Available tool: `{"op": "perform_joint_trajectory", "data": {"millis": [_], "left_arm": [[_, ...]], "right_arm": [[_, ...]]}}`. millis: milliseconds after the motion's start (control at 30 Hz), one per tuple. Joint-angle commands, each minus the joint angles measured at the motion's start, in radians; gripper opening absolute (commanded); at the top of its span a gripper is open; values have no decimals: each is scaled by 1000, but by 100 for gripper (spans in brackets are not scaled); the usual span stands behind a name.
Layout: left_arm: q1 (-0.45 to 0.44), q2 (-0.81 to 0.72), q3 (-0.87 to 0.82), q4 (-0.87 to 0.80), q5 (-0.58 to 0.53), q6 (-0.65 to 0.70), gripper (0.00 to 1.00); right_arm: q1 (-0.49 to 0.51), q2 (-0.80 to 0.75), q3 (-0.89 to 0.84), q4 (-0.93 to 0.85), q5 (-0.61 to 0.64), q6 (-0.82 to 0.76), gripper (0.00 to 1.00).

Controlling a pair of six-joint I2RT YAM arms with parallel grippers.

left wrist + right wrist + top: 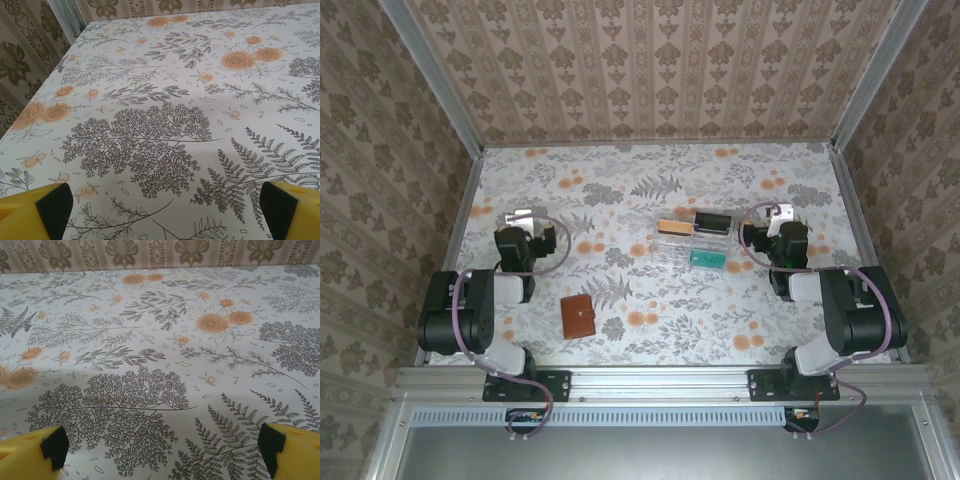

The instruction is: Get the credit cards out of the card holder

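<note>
Left claw [165,212], right claw [162,450] wide over floral tablecloth [150,75]; top view adds card holder [577,316], apparently shut.

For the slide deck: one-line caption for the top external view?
Open left tool and right tool over floral table; closed brown card holder at near left, clear tray at centre.

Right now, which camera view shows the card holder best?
The top external view: the brown card holder lies closed on the table, whole and unobstructed. Both wrist views face the floral table beyond their open jaws.
</note>
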Motion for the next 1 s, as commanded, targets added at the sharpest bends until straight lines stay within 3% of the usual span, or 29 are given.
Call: {"op": "perform_joint_trajectory", "data": {"millis": [0,800,900,967], "left_arm": [[-3,0,8,32,15,24,100],[16,-8,17,12,61,17,100],[14,-103,85,-186,26,6,100],[14,-182,164,-389,-2,-22,100]], "right_arm": [[6,1,17,0,16,7,100],[4,0,16,-1,13,9,100],[4,-44,20,-37,64,27,100],[4,-113,60,-173,123,44,100]]}}
